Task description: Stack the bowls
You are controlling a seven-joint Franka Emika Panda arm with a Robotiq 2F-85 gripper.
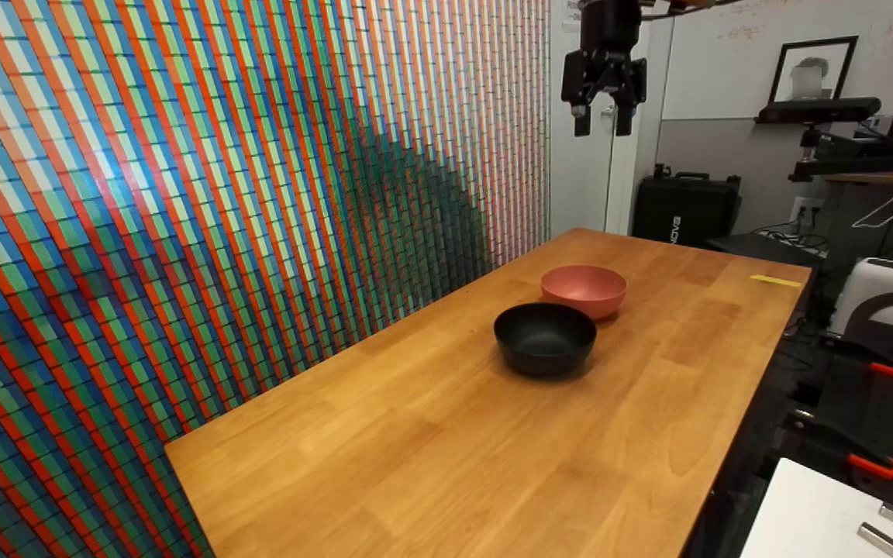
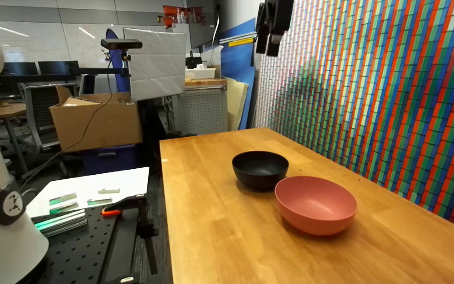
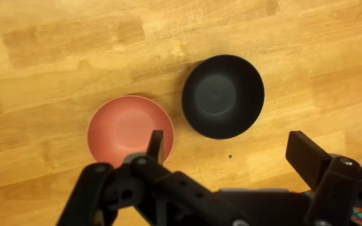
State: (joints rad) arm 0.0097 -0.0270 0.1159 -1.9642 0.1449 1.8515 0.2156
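Observation:
The black bowl [image 1: 545, 345] and the pink-red bowl [image 1: 584, 291] sit upright, side by side on the wooden table. Both also show in an exterior view, the black bowl [image 2: 260, 171] behind the pink-red bowl [image 2: 315, 207]. In the wrist view a narrow strip of table separates the black bowl [image 3: 217, 95] from the pink-red bowl [image 3: 129, 125]; both look empty inside. My gripper [image 1: 603, 124] is open and empty, high above the table. In the wrist view its fingers [image 3: 226, 138] are wide apart, and the left finger hides part of the pink-red bowl.
A colourful mosaic-patterned wall [image 1: 299, 155] runs along one long edge of the wooden table [image 1: 415, 457]. A yellow strip [image 1: 775, 280] lies at the table's far end. A white board [image 2: 105, 183] with metal pieces lies beside the table, near the white arm base [image 2: 2, 236].

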